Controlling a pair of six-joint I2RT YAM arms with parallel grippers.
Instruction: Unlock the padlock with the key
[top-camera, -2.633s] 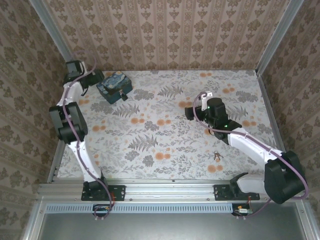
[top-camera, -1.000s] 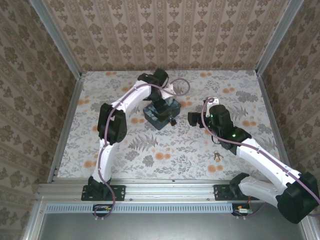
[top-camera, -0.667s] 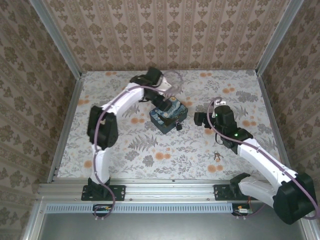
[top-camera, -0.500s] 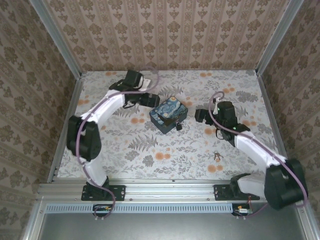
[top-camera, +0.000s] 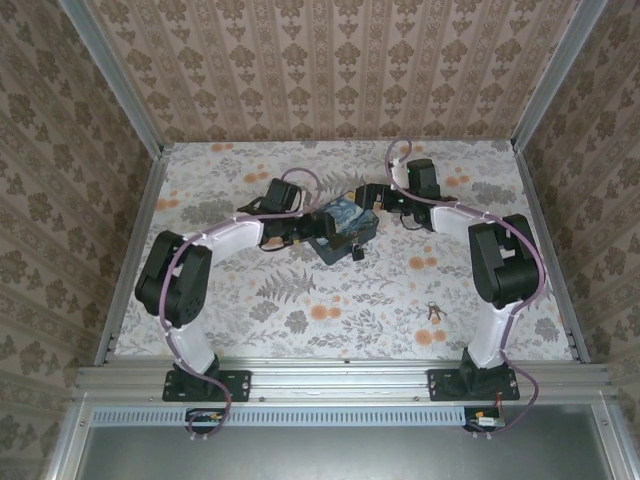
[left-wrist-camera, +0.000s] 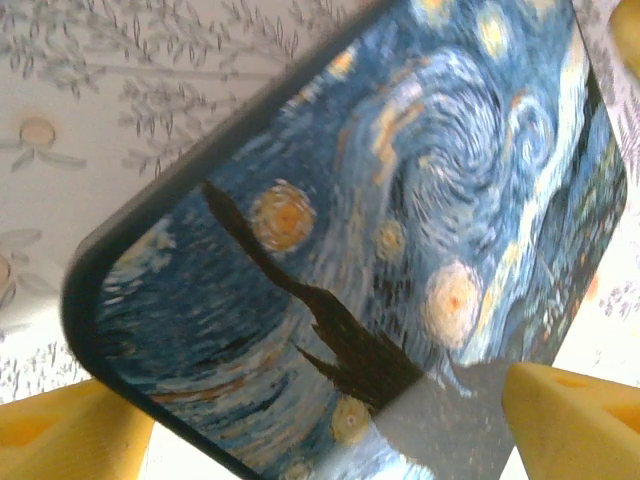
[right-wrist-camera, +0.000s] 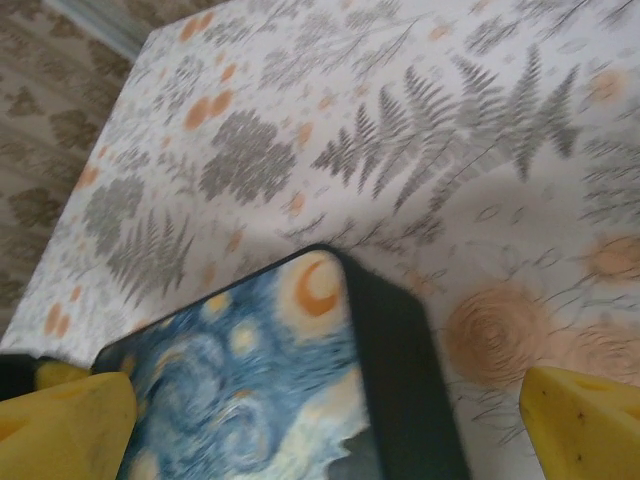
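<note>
The padlock (top-camera: 357, 253) is a tiny dark lump hanging at the near side of the blue-and-yellow swirl-painted box (top-camera: 345, 222) in the middle of the table. The key (top-camera: 433, 312) lies on its ring on the mat, well to the near right of both grippers. My left gripper (top-camera: 311, 226) is at the box's left end, open, with its yellow fingertips (left-wrist-camera: 70, 440) spread on either side of the painted lid (left-wrist-camera: 380, 200). My right gripper (top-camera: 372, 197) hovers over the box's far right corner (right-wrist-camera: 330, 300), open, fingertips (right-wrist-camera: 585, 420) wide apart.
The floral mat (top-camera: 300, 290) covers the table, with patterned walls on three sides and a metal rail (top-camera: 340, 378) along the near edge. Both arms reach in over the table's middle.
The box was moved from the far left corner to the middle. In the last half second my left gripper swung back to its left end, and my right gripper moved up to its far right corner.
</note>
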